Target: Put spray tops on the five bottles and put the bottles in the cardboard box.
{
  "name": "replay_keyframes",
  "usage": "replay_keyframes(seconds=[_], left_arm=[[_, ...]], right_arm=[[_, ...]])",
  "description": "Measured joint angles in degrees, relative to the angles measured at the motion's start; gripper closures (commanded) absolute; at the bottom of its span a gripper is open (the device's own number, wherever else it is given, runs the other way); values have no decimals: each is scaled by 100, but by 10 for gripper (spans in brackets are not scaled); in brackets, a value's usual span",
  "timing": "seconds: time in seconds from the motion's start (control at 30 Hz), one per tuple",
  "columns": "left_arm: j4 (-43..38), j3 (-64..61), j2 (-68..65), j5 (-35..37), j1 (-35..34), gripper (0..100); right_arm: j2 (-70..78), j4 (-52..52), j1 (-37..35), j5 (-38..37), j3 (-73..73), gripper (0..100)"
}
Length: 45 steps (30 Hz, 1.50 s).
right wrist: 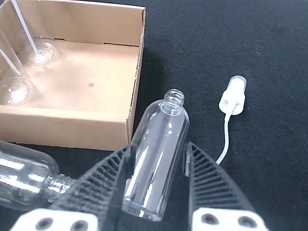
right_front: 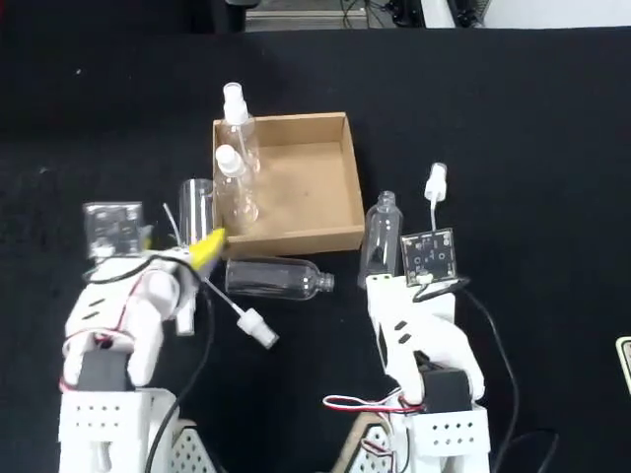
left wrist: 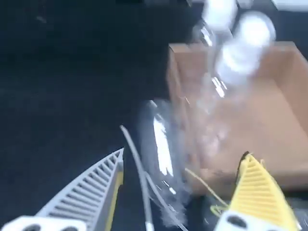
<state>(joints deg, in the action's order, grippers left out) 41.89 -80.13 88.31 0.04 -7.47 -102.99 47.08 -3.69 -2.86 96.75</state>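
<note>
Tool on right arm (right wrist: 159,149) grips an upright, uncapped clear plastic bottle (right wrist: 161,125) just beside the brown cardboard box (right_front: 296,239). Tool on left arm (left wrist: 183,155) stands open, jaws either side of a second clear bottle (left wrist: 161,144). Two capped clear bottles (right_front: 237,192) stand inside the box.

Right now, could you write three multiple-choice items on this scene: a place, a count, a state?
1. Where is the lying bottle relative to the cardboard box? A inside it; B on the table outside it; C on its rim.
2. How many bottles stand inside the box? A two; B one; C four.
3. The right hand is: A open; B shut on a cap; C shut on an uncapped bottle.
B: it rests on the table. A: rear capped bottle, front capped bottle. C: it sits gripped, neck bare.
</note>
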Motion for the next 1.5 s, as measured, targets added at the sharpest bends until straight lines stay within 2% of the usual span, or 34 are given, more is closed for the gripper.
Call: replay_keyframes(seconds=[0.13, 0.3, 0.43, 0.57, 0.77, 0.9, 1.27, 1.5], left_arm=[[132, 0, 527, -158, -510, 651], [132, 35, 387, -325, -598, 651], [114, 484, -475, -325, -695, 651], [26, 1310, -2004, -325, -976, 651], [149, 2804, -4378, -334, -976, 650], [308, 3543, -5512, -334, -976, 650], [352, 4536, -6954, -334, -466, 650], [352, 5125, -7868, -334, -457, 650]], right_arm=[[0, 0, 0, 0, 0, 854], [0, 0, 0, 0, 0, 854], [0, 0, 0, 0, 0, 854], [0, 0, 0, 0, 0, 854], [0, 0, 0, 0, 0, 854], [0, 0, 0, 0, 0, 854], [0, 0, 0, 0, 0, 854], [0, 0, 0, 0, 0, 854]])
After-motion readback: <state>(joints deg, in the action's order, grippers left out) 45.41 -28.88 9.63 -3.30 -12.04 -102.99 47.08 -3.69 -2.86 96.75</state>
